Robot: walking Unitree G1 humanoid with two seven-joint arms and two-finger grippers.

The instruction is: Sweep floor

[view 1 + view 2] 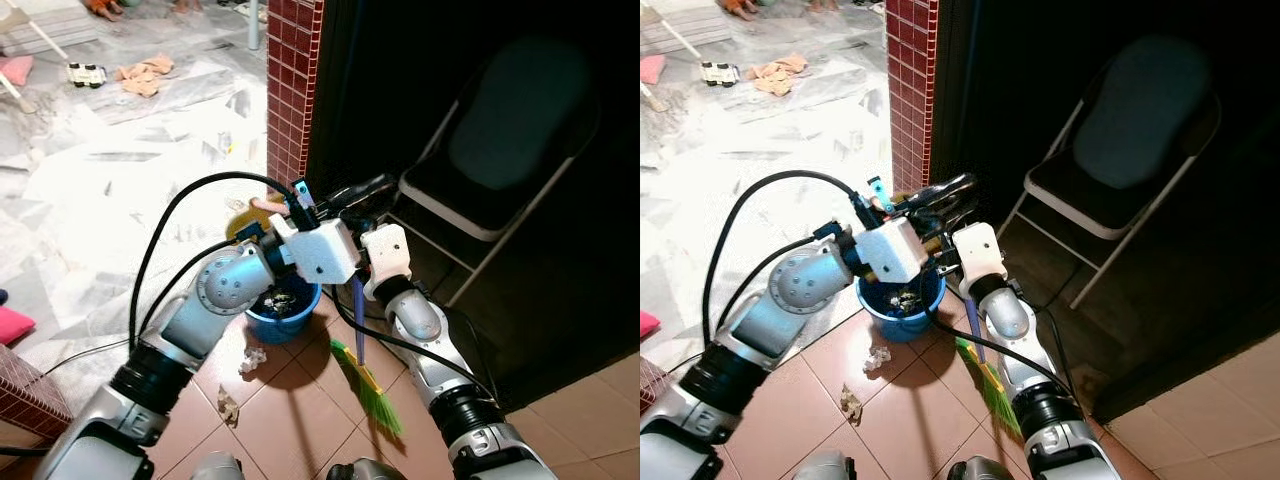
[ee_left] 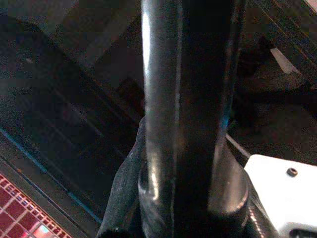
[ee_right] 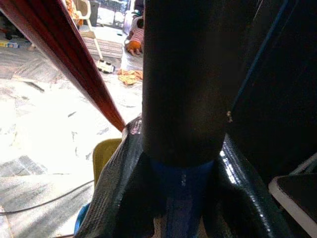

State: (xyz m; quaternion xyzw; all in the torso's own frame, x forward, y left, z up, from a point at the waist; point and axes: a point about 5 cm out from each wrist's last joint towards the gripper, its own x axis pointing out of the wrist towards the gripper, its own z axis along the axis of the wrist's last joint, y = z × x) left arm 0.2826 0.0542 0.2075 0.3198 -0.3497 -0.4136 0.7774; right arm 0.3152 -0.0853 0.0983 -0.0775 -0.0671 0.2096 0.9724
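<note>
With the right one gripping the broom (image 1: pixel 366 385) up high on its dark handle, both grippers sat close together in front of the dark doorway. The left gripper (image 1: pixel 345 195) was clenched around the dustpan's handle, which ran thick and black right between its fingers (image 2: pixel 124 198) in the left wrist view. The right gripper (image 1: pixel 940 205) was clamped on the broom's handle just beside it, its fingers (image 3: pixel 111 198) hugging the shaft where blue showed beneath the black. The broom hung nearly upright, its green bristles down on the brown floor tiles (image 1: pixel 290 400) between the two arms. A blue bucket (image 1: pixel 285 312) with bits of rubbish inside stood just beside the broom, at the foot of the red tiled pillar (image 1: pixel 292 90). Scraps of crumpled paper (image 1: pixel 252 358) lay on the tiles near the bucket. A folding chair (image 1: pixel 500 150) stood in the shadow to the right
</note>
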